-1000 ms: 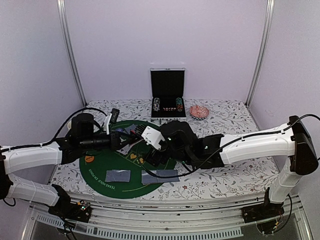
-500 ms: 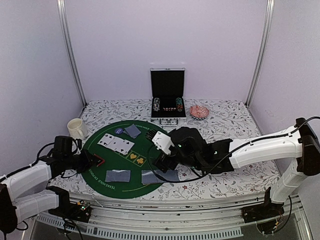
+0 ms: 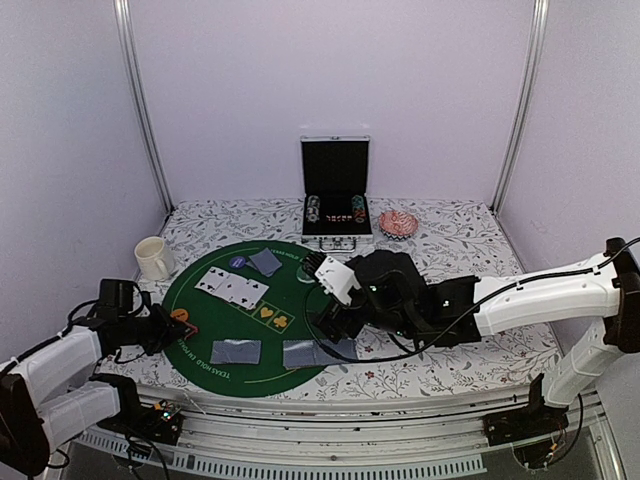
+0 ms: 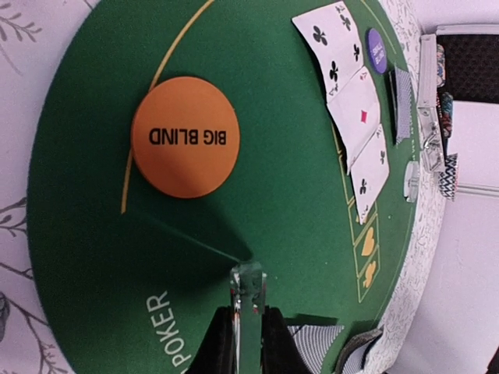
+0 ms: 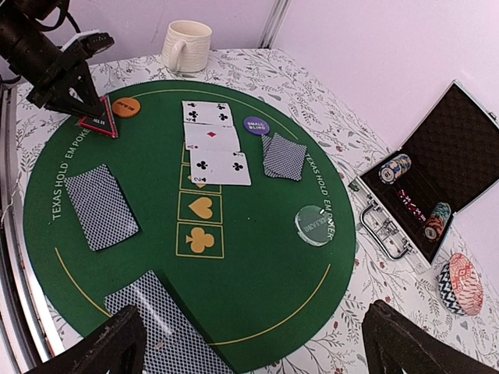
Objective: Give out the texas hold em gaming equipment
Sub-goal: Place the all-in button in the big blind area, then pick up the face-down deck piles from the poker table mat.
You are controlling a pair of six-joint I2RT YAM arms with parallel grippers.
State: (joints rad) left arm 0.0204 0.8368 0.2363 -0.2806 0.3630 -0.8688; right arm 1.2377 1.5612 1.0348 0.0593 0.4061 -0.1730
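Your left gripper (image 3: 186, 327) has pulled back to the left edge of the round green felt mat (image 3: 215, 322). Its jaws are pinched narrow beside the flat orange "Big Blind" disc (image 4: 185, 136), which looks placed. Your right gripper (image 5: 257, 343) gapes wide, empty.

Top view high overhead, angled down; left wrist close over green mat (image 4: 265, 78) — right wrist higher — mat shared.
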